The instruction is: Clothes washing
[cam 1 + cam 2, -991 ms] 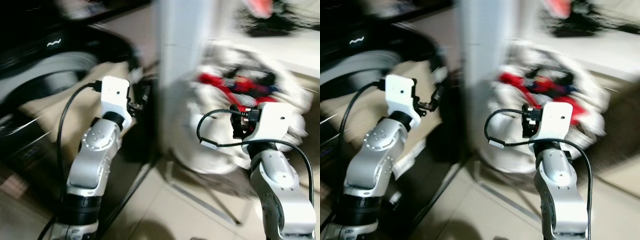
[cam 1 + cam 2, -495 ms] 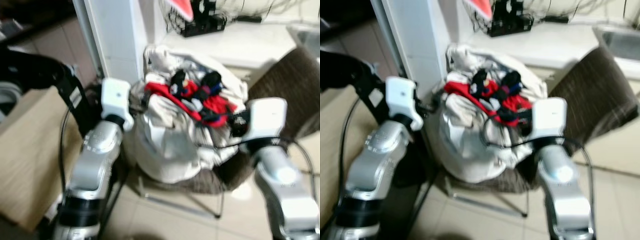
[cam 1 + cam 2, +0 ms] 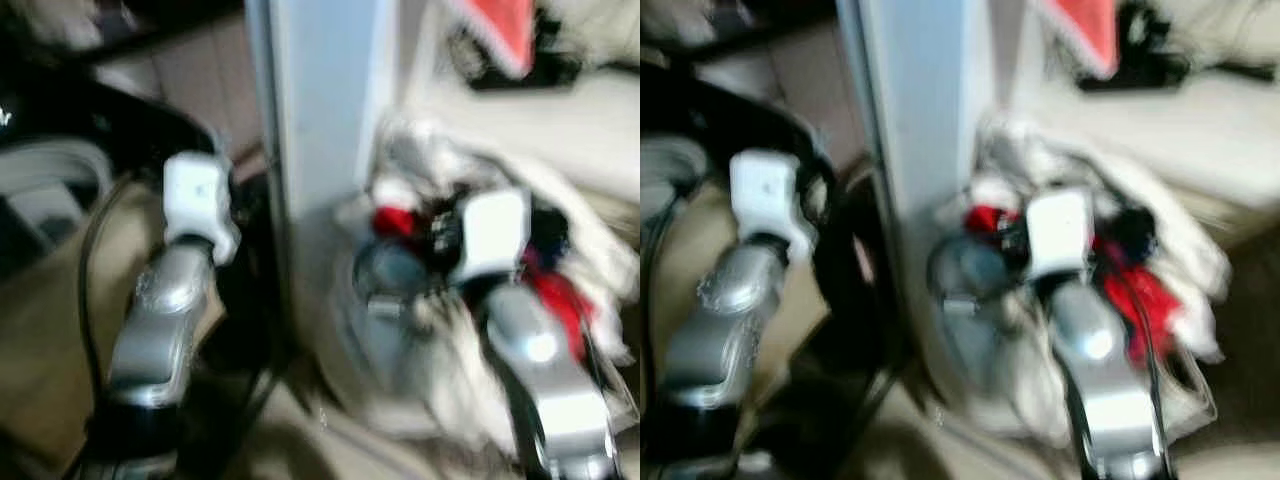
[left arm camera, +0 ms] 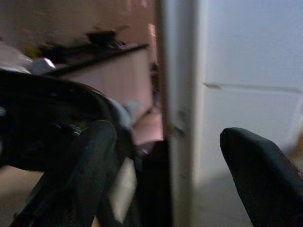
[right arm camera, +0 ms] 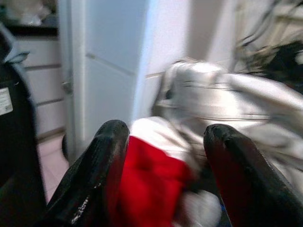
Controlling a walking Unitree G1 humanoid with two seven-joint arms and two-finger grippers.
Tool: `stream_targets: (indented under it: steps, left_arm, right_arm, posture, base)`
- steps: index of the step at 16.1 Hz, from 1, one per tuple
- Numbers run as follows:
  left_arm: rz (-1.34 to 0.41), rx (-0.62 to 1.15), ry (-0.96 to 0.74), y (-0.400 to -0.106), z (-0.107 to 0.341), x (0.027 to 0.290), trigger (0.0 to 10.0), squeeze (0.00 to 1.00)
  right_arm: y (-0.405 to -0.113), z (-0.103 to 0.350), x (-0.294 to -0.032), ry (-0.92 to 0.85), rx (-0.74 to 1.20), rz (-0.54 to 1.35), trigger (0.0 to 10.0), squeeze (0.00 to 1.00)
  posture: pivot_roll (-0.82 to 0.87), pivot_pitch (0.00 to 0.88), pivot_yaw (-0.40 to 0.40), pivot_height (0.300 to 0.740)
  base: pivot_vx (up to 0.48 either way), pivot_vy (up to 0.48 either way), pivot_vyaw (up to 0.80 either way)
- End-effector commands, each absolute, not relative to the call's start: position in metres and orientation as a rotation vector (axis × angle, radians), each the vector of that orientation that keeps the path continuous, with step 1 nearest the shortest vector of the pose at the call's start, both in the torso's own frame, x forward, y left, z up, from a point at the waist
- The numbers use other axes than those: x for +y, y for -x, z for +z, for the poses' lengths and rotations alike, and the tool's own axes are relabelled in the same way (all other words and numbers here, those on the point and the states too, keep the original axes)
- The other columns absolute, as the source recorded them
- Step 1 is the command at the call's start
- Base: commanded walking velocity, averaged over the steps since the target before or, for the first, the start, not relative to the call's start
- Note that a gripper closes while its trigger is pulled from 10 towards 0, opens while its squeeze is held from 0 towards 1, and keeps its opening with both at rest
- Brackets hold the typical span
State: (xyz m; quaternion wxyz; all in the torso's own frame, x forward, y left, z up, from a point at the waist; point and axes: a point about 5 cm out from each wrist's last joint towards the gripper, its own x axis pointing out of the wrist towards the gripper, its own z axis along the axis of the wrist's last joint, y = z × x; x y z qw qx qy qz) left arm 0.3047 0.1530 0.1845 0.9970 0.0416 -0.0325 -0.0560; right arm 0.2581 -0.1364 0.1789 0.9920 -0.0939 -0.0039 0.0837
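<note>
Over the heap of white and red laundry, the right pincer hovers spread and empty; the left pincer gapes near the white door panel. Blurred views risk a mistimed grab that snags only loose cloth.

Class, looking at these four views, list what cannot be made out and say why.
- Laundry pile: head views are motion-blurred, so single garments can't be told apart.
- Right gripper: wrist view shows its open fingers before red cloth; contact is unclear.
- Left gripper: dark shape behind it is blurred.
</note>
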Motion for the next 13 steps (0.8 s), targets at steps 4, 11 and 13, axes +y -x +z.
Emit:
stream_targets:
  steps: [4,11,13]
  left_arm:
    - [-0.183,-0.077,-0.072,-0.298,0.186,0.143,10.0,0.0]
    - [-0.224,-0.049,-0.053,-0.295,0.183,0.136,10.0,0.0]
    - [-0.237,-0.032,-0.039,-0.292,0.18,0.133,10.0,0.0]
  right_arm:
    - [-0.254,0.186,-0.143,0.14,-0.053,0.142,10.0,0.0]
    - [-0.247,0.178,-0.151,0.069,-0.006,0.059,10.0,0.0]
    - [-0.246,0.178,-0.151,0.061,0.004,0.064,10.0,0.0]
  posture:
    - [-0.16,0.0,0.017,0.74]
    - [-0.17,0.0,0.025,0.74]
    - [-0.17,0.0,0.016,0.74]
  base:
    - [0.084,0.0,0.1]
    - [0.0,0.0,0.0]
    - [0.0,0.0,0.0]
